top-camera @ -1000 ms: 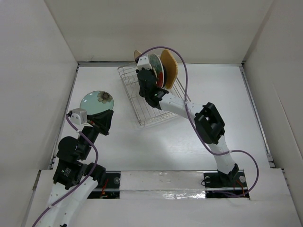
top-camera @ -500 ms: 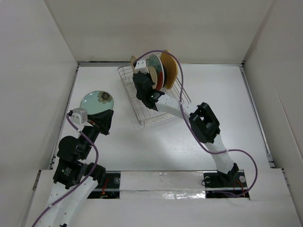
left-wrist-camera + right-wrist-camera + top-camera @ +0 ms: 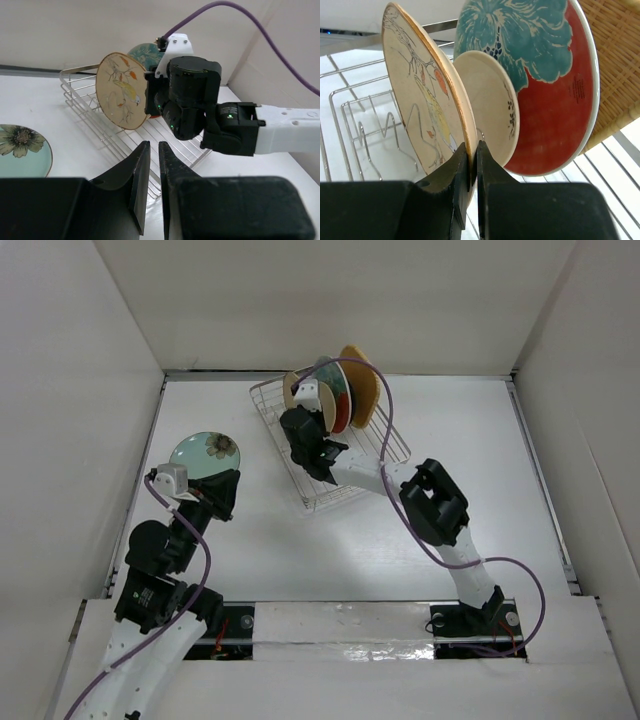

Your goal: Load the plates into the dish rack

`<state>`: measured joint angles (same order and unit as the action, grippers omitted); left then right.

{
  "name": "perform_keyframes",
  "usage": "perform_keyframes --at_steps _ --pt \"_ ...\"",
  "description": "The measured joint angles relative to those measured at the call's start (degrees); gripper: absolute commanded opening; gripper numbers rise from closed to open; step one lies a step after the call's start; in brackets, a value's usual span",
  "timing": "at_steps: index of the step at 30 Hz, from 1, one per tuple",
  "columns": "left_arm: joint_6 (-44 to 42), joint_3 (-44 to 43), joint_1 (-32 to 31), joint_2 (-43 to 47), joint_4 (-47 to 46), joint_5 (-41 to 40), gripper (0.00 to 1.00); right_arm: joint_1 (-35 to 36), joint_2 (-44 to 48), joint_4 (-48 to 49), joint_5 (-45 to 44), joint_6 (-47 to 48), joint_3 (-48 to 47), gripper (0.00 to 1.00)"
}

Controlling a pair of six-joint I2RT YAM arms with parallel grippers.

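The silver wire dish rack (image 3: 345,475) stands at the back middle. The orange plate (image 3: 362,380), the red teal-patterned plate (image 3: 338,405) and the small cream plate (image 3: 490,100) stand upright in it. My right gripper (image 3: 300,410) is shut on the lower rim of the beige floral plate (image 3: 415,100) and holds it upright over the rack, just left of the cream plate. The pale teal flowered plate (image 3: 205,450) lies flat on the table at the left. My left gripper (image 3: 222,490) is slightly open and empty beside it. The small black plate partly shows between the red teal-patterned plate and the orange plate.
White walls enclose the table on three sides. The right arm's purple cable (image 3: 385,390) loops over the plates in the rack. In the left wrist view, the rack (image 3: 95,120) and the right gripper's body (image 3: 185,100) lie ahead of my left gripper (image 3: 154,145).
My right gripper has moved a little nearer and lower with the beige floral plate, beside the cream plate. The left arm has shifted slightly.
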<state>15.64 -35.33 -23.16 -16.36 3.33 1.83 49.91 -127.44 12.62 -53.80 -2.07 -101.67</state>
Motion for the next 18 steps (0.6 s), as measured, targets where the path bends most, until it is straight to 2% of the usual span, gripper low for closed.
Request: perform_keyframes --at_steps 3,4,8,9,11,12,14,18 --pt "0.4 0.0 0.0 -1.8 0.2 -1.9 0.10 0.7 0.0 -1.2 -0.4 -1.6 0.0 0.00" --pt "0.6 0.0 0.0 -2.6 0.4 -2.3 0.10 0.7 0.1 -1.5 -0.5 -2.3 0.0 0.03" --pt "1.8 0.0 0.9 -5.4 0.9 -3.3 0.13 0.2 1.2 -3.3 0.9 -5.8 0.9 0.28" --pt "2.2 0.0 1.3 -6.3 0.9 -3.4 0.14 0.0 2.1 -3.7 2.1 -6.8 1.5 0.44" --pt "3.0 -0.3 1.7 -8.0 1.1 -3.6 0.15 -0.2 4.3 -4.9 4.9 -8.5 3.0 0.57" --pt "3.5 -0.6 1.9 -9.0 1.2 -3.8 0.16 -0.1 5.7 -5.5 6.4 -9.2 3.8 0.67" --pt "4.5 -1.4 1.9 -11.3 1.3 -4.0 0.17 -0.1 9.0 -6.2 9.3 -10.5 5.6 0.79" --pt "7.3 -2.4 1.9 -14.4 1.3 -5.6 0.18 -0.1 19.3 -5.6 16.0 -12.0 12.8 0.83"
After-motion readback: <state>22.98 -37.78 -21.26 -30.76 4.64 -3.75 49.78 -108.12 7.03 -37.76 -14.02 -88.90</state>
